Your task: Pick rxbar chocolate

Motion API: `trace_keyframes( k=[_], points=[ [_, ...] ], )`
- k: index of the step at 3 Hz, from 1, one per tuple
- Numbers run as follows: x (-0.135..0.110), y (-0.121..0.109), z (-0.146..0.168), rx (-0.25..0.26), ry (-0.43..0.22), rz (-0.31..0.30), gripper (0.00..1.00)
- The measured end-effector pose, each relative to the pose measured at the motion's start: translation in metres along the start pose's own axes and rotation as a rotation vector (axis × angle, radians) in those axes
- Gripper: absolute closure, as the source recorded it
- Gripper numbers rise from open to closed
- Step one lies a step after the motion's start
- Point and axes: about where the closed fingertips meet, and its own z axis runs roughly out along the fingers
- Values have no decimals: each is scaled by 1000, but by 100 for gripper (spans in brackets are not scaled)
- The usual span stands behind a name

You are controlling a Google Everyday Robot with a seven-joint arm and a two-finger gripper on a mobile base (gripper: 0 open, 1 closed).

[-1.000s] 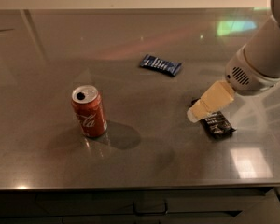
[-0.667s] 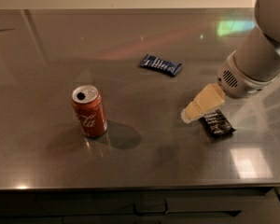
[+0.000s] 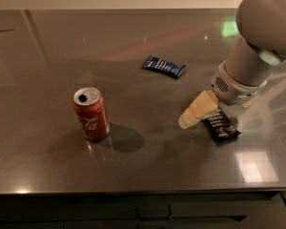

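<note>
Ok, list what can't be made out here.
Camera view:
- Black bar: top end hidden under the arm; wrapper text too small to read.
- Pincer, by that bar's left side: contact with it unclear.
- Blue bar: text too small.
- Arm: cut off by the top and right edges.

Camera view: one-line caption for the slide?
Gripper poised low beside the rxbar chocolate on the steel table; red soda can and dark blue bar sit well apart.

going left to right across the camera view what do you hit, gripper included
red soda can → dark blue bar → gripper, down low just left of the next item → black chocolate bar
</note>
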Motion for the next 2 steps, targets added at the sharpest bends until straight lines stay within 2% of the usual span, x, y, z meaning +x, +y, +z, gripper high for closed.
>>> trace_keyframes(
  k=[1,2],
  points=[
    [4,-2,6,-3,42,28,0],
    [7,-4,7,1,64,50,19]
  ],
)
